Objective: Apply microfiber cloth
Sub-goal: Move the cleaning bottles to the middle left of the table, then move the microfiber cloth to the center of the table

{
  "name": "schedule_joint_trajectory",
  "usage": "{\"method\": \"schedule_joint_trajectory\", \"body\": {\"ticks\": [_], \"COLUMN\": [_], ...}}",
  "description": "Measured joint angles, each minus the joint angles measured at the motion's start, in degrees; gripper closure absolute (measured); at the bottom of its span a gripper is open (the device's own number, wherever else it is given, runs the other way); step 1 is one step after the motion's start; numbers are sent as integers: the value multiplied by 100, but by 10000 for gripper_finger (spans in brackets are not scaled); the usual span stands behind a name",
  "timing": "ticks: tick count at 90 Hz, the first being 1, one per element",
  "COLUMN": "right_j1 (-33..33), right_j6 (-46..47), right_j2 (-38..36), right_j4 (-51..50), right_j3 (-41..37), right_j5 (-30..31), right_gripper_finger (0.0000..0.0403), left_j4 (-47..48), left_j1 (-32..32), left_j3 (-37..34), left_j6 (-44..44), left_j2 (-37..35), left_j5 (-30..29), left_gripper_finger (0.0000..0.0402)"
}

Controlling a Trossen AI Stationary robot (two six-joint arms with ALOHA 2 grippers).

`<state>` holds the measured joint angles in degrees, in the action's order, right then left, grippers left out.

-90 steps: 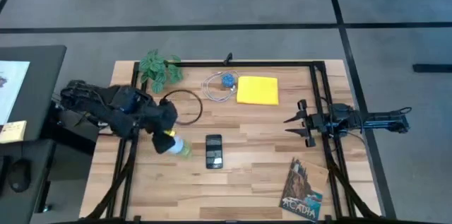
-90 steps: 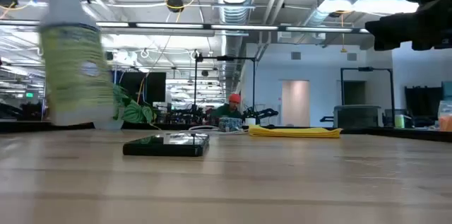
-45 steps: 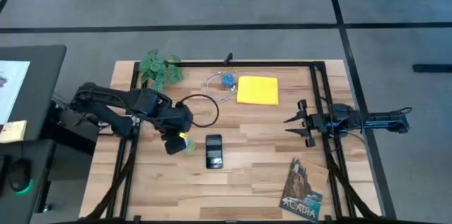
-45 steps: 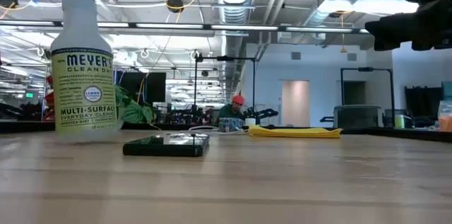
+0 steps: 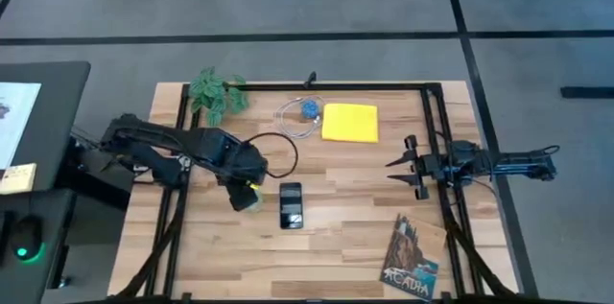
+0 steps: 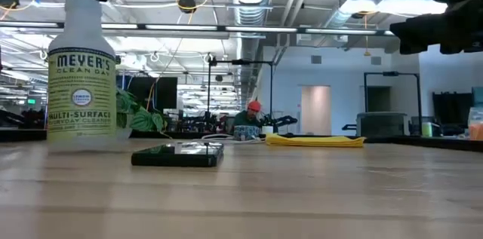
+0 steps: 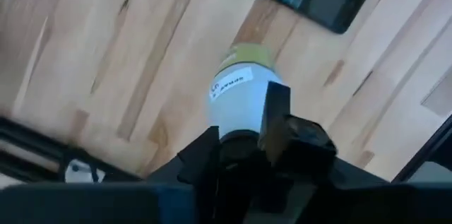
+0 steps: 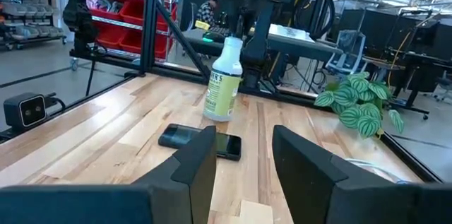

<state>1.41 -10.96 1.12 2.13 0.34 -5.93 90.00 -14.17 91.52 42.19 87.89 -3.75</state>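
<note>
My left gripper [image 5: 247, 192] pinches the spray bottle [image 6: 81, 73] beside the smartphone [image 5: 291, 204], my right gripper [image 5: 404, 167] waits spread, and the microfiber cloth [image 5: 349, 122] lies untouched.

Four cameras around one table [image 5: 326, 246].
The high view looks straight down on the whole tabletop. The low view sits at tabletop height, close behind the phone [image 6: 178, 154] and bottle [image 6: 81, 73], facing the room. The left wrist view looks down the bottle's top from very near. The right wrist view looks level across the table; it shares phone [image 8: 200, 141] and bottle with the others.
</note>
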Motion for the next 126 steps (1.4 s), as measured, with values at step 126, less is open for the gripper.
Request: {"method": "schedule_joint_trajectory", "body": {"ticks": [126], "right_j1": [-318], "right_j6": [-956], "right_j2": [-1], "right_j4": [39], "right_j3": [1], "right_j5": [909], "right_gripper_finger": [275], "left_j4": [-5173], "left_j1": [876], "left_j3": [-2877], "left_j6": [-3048], "left_j2": [-3554], "left_j5": [-2471], "left_gripper_finger": [160]}}
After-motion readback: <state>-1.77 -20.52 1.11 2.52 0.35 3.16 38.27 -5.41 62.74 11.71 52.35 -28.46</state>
